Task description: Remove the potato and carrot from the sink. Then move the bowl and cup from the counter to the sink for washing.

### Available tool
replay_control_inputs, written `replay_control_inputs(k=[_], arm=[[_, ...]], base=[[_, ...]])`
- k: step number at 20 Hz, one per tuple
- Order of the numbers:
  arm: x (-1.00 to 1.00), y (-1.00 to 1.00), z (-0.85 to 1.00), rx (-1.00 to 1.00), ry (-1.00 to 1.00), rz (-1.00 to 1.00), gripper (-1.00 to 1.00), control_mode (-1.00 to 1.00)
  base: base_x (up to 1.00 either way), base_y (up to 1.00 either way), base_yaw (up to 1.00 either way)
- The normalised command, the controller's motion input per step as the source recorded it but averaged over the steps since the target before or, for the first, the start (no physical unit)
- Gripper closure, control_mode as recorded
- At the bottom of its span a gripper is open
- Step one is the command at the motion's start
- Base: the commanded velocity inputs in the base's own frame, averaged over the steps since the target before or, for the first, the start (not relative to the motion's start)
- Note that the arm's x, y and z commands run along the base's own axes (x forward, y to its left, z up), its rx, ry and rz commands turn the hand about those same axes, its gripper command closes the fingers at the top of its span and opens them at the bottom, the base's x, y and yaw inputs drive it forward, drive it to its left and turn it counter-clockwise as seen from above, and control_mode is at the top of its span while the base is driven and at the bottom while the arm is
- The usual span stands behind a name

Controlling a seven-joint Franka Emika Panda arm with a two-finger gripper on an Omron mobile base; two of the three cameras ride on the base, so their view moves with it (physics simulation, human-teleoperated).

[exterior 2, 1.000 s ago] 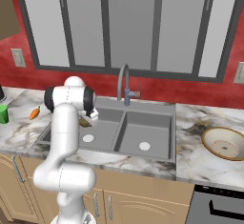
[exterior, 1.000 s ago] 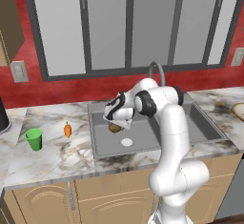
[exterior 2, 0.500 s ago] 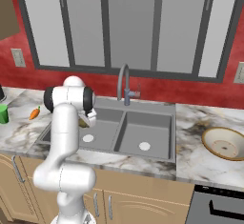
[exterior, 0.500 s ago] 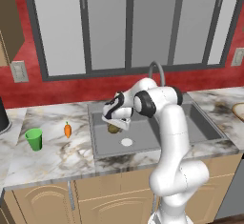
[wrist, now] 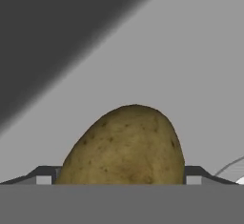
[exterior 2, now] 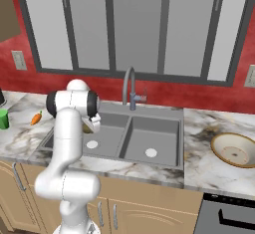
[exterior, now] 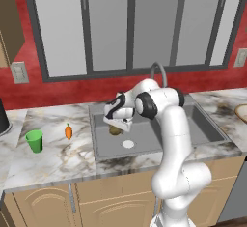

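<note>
The potato (wrist: 125, 146) lay on the floor of the sink's (exterior: 144, 146) left basin, squarely between my gripper's (exterior: 116, 127) fingertips (wrist: 44, 176), jaws closed against it on either side. My plan was to lift straight up clear of the basin wall. The carrot (exterior: 68, 132) already sat on the counter (exterior: 58, 158) beside the cup (exterior: 34, 140); the bowl (exterior 2: 234, 150) waited right of the sink.

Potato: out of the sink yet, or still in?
Still in. The potato sits low in the left basin of the sink, between the fingers of the hand. Whether it has left the basin floor: cannot tell.
</note>
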Motion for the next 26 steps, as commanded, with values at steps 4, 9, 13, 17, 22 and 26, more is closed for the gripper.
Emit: replay_control_inputs(k=[4,9,13,17,22,26], arm=[[-0.38,-0.15,0.22,0.0,-0.08,0.0,1.0,-1.0],[-0.45,-0.1,0.43,0.0,-0.01,0.0,1.0,-1.0],[-0.47,-0.04,0.53,0.0,0.0,0.0,1.0,-1.0],[-0.46,0.0,0.55,-0.01,0.01,0.09,1.0,-1.0],[-0.36,0.02,0.56,-0.04,0.06,0.15,1.0,-1.0],[-0.25,0.13,0.36,-0.05,0.13,0.2,1.0,-1.0]], base=[[0.0,0.0,0.0],[0.0,0.0,0.0],[0.0,0.0,0.0],[0.0,0.0,0.0],[0.0,0.0,0.0],[0.0,0.0,0.0]])
